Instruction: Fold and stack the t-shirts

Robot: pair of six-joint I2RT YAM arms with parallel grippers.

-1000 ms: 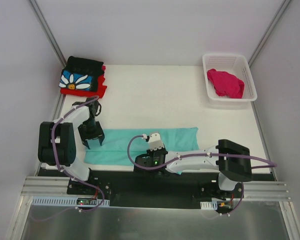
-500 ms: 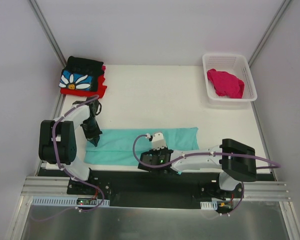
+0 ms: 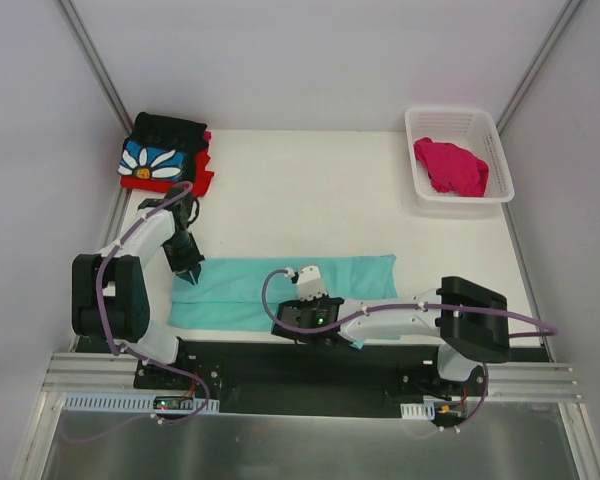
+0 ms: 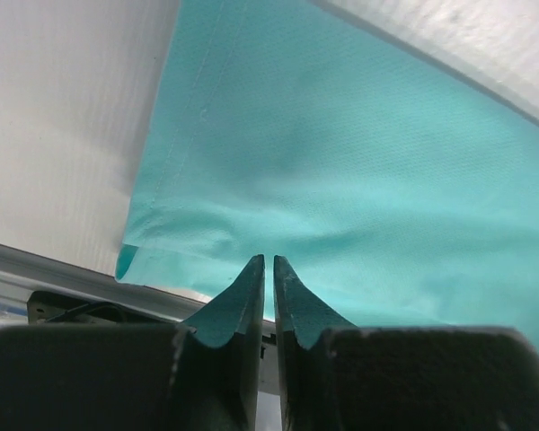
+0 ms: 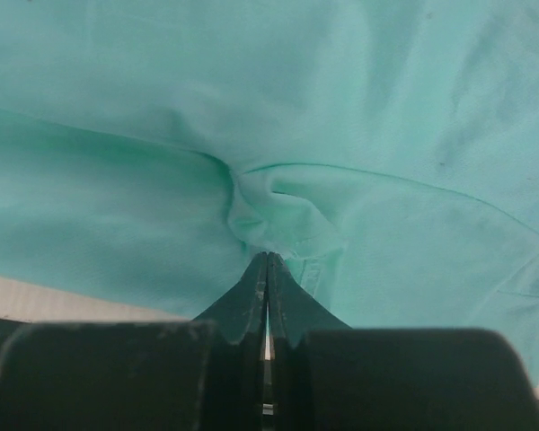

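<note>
The mint-teal t-shirt [image 3: 350, 275] lies as a long folded strip across the near part of the table. My left gripper [image 3: 188, 272] is at its left end. In the left wrist view the fingers [image 4: 250, 287] stand almost together, tips [image 4: 269, 260] on slightly rumpled teal cloth [image 4: 341, 162]. My right gripper [image 3: 305, 325] is low over the strip's near edge, shut on a bunched pinch of the teal cloth [image 5: 278, 211]. The black daisy t-shirt [image 3: 160, 155] rests on the red one [image 3: 175, 184] at the far left. The magenta t-shirt [image 3: 450, 165] lies crumpled in the basket.
The white lattice basket [image 3: 492, 135] stands at the far right corner. Grey walls close in the table on the left, back and right. The black base rail [image 3: 280, 365] runs along the near edge.
My left gripper was open over the strip's left end a second ago; it has closed and shifted slightly away from the bases. The right arm has barely moved.
</note>
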